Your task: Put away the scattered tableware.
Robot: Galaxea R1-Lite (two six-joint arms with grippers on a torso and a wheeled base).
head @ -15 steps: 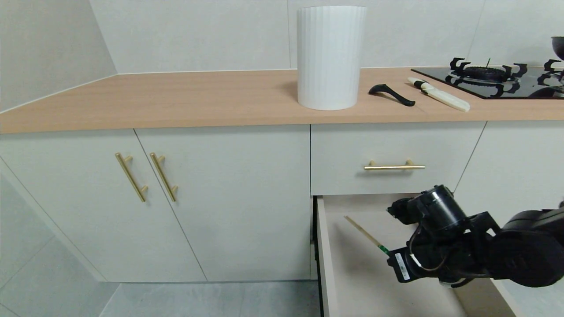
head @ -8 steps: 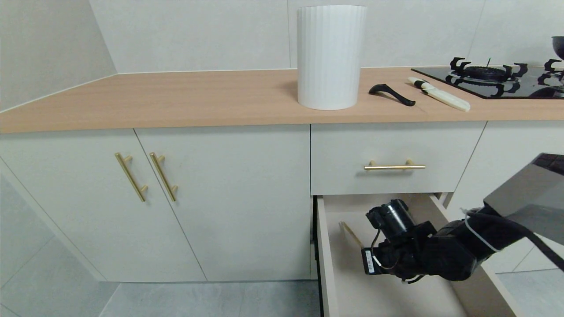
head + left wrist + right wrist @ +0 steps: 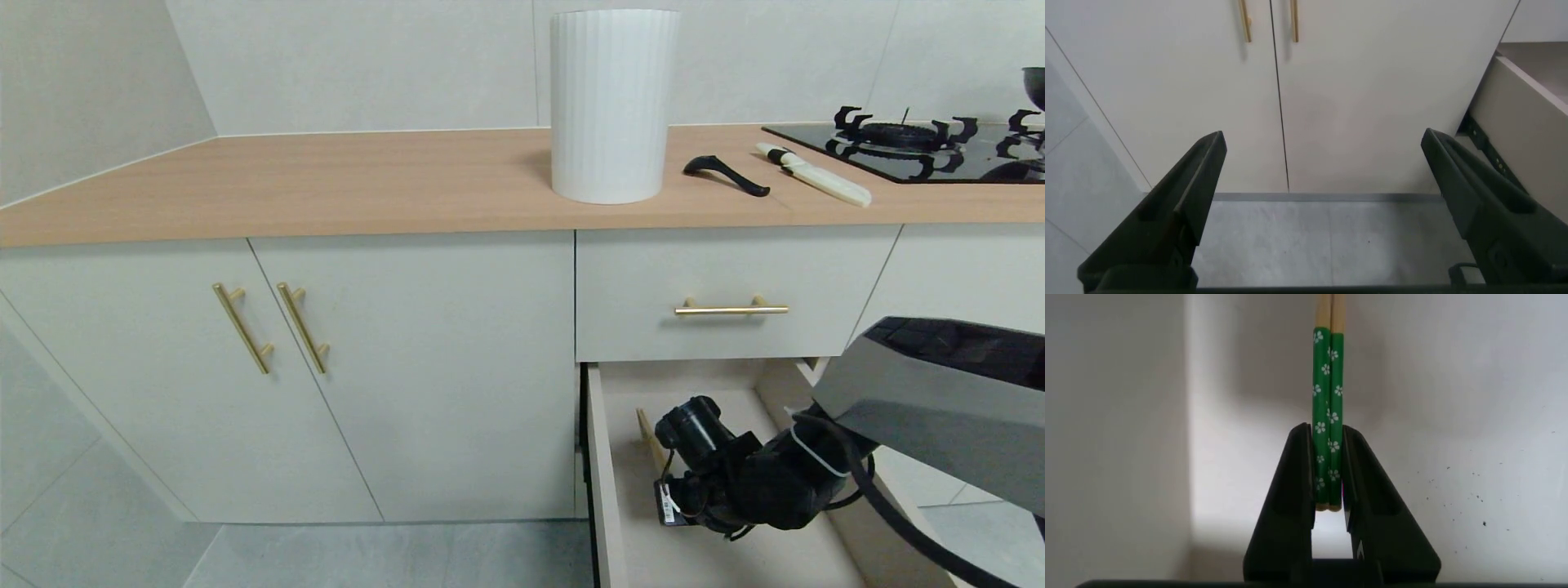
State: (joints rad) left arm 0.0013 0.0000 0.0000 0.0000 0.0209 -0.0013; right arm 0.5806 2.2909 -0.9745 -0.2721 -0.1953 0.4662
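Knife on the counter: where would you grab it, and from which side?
The knife lies flat on the counter, so come from above, jaws across its width. Grip the far end with the black band, seemingly the handle.

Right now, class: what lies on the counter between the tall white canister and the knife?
A black curved utensil lies between canister and knife, seen in the head view.

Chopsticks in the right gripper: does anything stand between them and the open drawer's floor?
Nothing visible does. The right gripper is shut on the chopsticks inside the open drawer, with only its pale floor beyond them.
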